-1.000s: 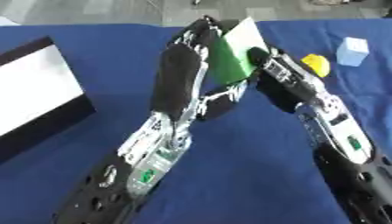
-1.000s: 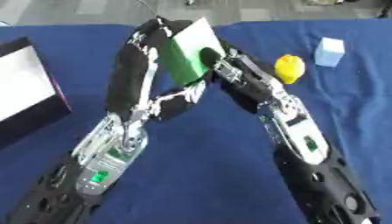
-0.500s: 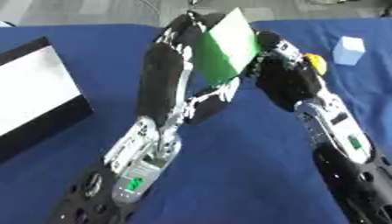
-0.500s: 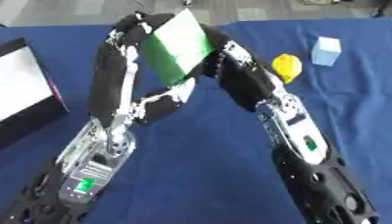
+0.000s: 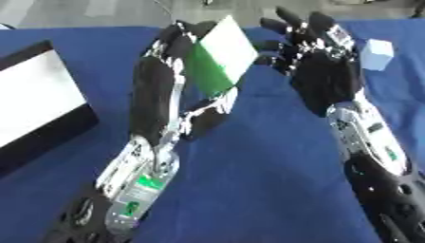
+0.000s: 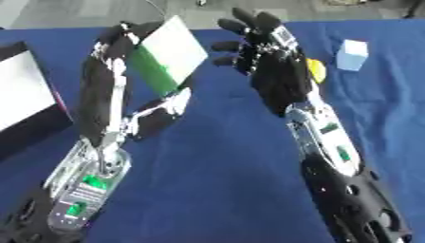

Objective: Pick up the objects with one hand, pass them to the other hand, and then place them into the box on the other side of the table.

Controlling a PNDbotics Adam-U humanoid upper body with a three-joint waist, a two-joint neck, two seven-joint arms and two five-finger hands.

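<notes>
Left eye view: A dark blue surface [image 5: 249,190] fills the scene. The robot's left hand [image 5: 170,50] is raised above it, fingers and thumb curled round a green and white cube [image 5: 217,54], which is held tilted up in the air, clear of the cloth. The right hand [image 5: 311,42] is just beside the cube, its fingers spread and straight, holding nothing and not touching the cube. A pale blue cube [image 5: 377,53] sits on the surface at the far right. A white box with dark walls [image 5: 33,107] lies at the left edge, well apart from the green cube.

Right eye view: The same moment, shifted slightly. The left hand grips the green cube between fingers and thumb. A small yellow object [image 6: 315,70] shows partly behind the right hand, near the blue cube.

Risk, as a judgement: the green cube appears to have been passed, so it now has to travel left to the box. Held between fingers and thumb and tilted, it could slip or swing in the fingers as the arm moves. It could also catch the box wall if lowered too early, or land on the cloth short of the opening.

Count: one green cube, one blue cube, one yellow object, one box, two robot hands.
</notes>
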